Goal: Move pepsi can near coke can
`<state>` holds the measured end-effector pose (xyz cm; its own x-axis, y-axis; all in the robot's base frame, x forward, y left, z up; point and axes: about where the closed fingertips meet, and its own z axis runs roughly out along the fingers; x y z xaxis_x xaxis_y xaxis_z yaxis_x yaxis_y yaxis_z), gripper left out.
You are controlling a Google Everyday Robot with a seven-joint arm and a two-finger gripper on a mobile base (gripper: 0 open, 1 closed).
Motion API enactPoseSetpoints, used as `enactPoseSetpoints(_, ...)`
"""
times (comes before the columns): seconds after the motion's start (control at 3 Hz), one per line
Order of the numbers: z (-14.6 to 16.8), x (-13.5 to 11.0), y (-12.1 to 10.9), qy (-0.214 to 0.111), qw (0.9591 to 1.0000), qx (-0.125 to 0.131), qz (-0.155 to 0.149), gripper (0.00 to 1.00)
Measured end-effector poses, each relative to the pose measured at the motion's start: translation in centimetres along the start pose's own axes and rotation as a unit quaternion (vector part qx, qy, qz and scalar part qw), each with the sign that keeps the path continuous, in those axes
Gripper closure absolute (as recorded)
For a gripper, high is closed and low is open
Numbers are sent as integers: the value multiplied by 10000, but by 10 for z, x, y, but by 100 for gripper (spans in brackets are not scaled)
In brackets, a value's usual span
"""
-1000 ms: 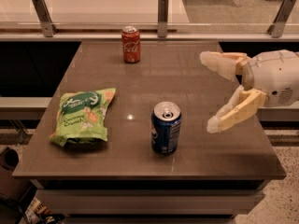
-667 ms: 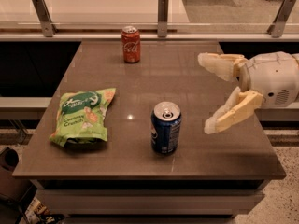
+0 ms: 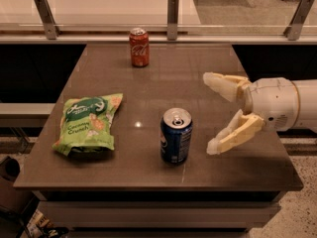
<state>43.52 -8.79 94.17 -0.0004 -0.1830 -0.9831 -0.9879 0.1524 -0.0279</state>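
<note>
The pepsi can (image 3: 176, 136), dark blue with a silver top, stands upright near the front middle of the brown table (image 3: 163, 88). The coke can (image 3: 139, 47), red-orange with white script, stands upright at the table's far edge. My gripper (image 3: 210, 113) comes in from the right, fingers spread wide open and empty. It is to the right of the pepsi can, a short gap away, and touches nothing.
A green chip bag (image 3: 88, 123) lies flat on the left side of the table. A glass railing with metal posts (image 3: 172, 11) runs behind the far edge. The table's front edge is just below the pepsi can.
The gripper has shifted slightly left toward the pepsi can, still open. The cans and bag have not moved.
</note>
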Motion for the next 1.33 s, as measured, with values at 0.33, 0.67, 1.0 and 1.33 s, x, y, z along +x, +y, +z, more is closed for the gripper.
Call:
enactPoseSetpoints(0.33,6,19,2,-163,9998,24,67,0)
enactPoseSetpoints(0.67,16,32,1,-276,9996,17,79,0)
enactPoseSetpoints(1.0,29,40,1,-264,9996,-80,51,0)
enactPoseSetpoints(1.33,42,46,5,-312,9993,-183,20,0)
